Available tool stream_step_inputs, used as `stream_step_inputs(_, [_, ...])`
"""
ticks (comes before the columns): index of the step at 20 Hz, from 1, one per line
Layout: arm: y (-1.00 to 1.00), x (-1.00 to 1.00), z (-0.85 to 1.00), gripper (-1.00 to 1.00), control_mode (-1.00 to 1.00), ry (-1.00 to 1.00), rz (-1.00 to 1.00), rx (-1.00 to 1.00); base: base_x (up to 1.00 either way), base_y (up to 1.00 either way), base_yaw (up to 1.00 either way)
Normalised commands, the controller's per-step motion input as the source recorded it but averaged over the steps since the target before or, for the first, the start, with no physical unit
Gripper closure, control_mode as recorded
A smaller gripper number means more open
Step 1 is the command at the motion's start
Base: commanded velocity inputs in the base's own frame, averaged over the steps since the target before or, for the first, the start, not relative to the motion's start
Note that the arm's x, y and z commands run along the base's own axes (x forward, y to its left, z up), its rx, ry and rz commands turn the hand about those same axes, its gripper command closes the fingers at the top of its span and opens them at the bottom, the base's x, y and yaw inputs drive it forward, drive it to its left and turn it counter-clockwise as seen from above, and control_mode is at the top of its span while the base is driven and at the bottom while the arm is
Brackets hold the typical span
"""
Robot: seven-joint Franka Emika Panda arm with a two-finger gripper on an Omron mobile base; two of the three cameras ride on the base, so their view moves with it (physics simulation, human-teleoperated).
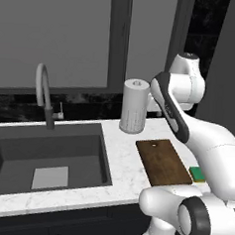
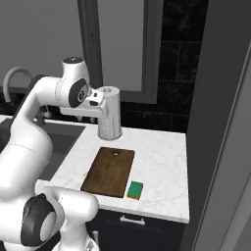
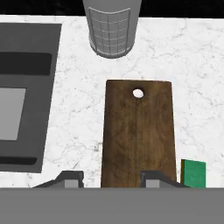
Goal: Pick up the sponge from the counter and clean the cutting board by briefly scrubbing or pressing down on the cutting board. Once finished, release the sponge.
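The dark brown cutting board [image 3: 138, 131] lies on the white marble counter [image 3: 78, 113], its small hole towards the back wall. The green sponge [image 3: 193, 173] sits on the counter just off the board's near right corner, flat and untouched. In the right base view the sponge [image 2: 136, 189] lies beside the board [image 2: 109, 171], close to the counter's front edge. In the left base view the sponge [image 1: 197, 173] peeks out past my forearm, right of the board [image 1: 163, 162]. My gripper [image 3: 113, 180] hangs open well above the board's near end, holding nothing.
A grey paper towel roll [image 1: 134, 107] stands upright behind the board by the wall. The dark sink [image 1: 47, 157] with its curved faucet [image 1: 43, 92] lies to the left. A tall dark panel [image 2: 220, 122] bounds the counter on the right.
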Motion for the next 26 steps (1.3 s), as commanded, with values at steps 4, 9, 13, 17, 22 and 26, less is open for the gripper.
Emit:
stream_step_inputs(4, [-0.42, -0.03, -0.06, -1.0, -1.0, 0.0, 0.0, 0.02, 0.0, 0.0, 0.0])
stream_step_inputs(9, [-0.99, 0.0, 0.0, -1.0, -1.0, 0.03, -0.06, 0.07, 0.0, 0.0, 0.0])
stream_step_inputs(13, [-1.0, -0.05, -0.1, -1.0, -1.0, 0.1, -0.07, 0.1, 0.0, 0.0, 0.0])
stream_step_inputs(17, [-0.91, -0.23, -0.44, -1.0, -1.0, 0.11, -0.07, 0.03, 0.0, 0.0, 0.0])
stream_step_inputs(22, [-0.54, -0.28, -0.71, -1.0, -1.0, 0.03, -0.08, -0.01, 0.0, 0.0, 0.0])
stream_step_inputs(26, [-0.14, -0.19, -0.84, -1.0, -1.0, 0.0, -0.02, -0.08, 0.0, 0.0, 0.0])
